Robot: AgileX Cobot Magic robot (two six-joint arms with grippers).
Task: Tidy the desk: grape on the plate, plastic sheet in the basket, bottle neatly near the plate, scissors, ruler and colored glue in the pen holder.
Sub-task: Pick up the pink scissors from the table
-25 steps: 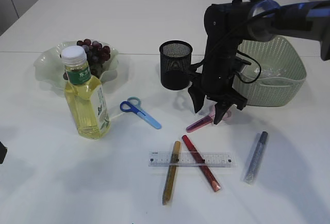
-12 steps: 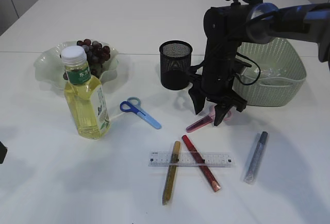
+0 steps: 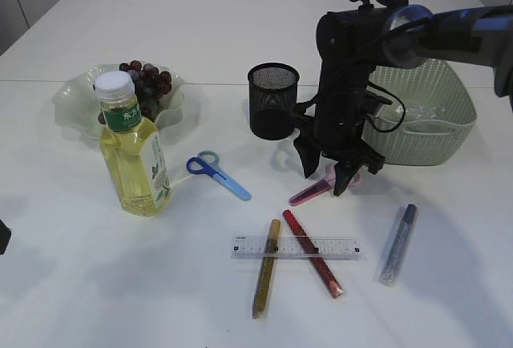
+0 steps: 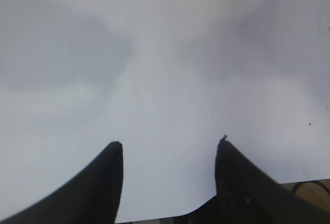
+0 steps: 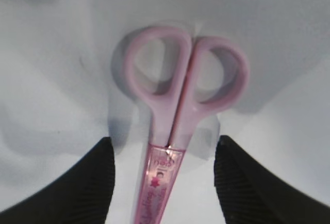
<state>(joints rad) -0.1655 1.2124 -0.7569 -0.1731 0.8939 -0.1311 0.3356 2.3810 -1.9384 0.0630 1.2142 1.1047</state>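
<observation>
My right gripper [image 3: 325, 182] stands open just above the desk, its fingers either side of the pink-handled scissors [image 3: 309, 194]; in the right wrist view the scissors [image 5: 178, 105] lie untouched between the open gripper [image 5: 166, 138]. The blue scissors [image 3: 218, 173] lie left of them. The clear ruler [image 3: 296, 247] rests across the gold glue [image 3: 266, 269] and red glue [image 3: 314, 254]; the silver-blue glue [image 3: 398, 244] lies to the right. Grapes [image 3: 147, 79] sit on the plate [image 3: 76, 99], the bottle [image 3: 132, 151] upright in front. My left gripper [image 4: 169, 142] is open over bare desk.
The black pen holder [image 3: 273, 101] stands just left of my right arm. The pale green basket [image 3: 433, 115] is behind the arm at the right, with something clear and shiny inside. Bare white desk [image 3: 120, 284] stretches along the front left.
The right wrist has shifted very slightly above the pink scissors. Nothing else has moved.
</observation>
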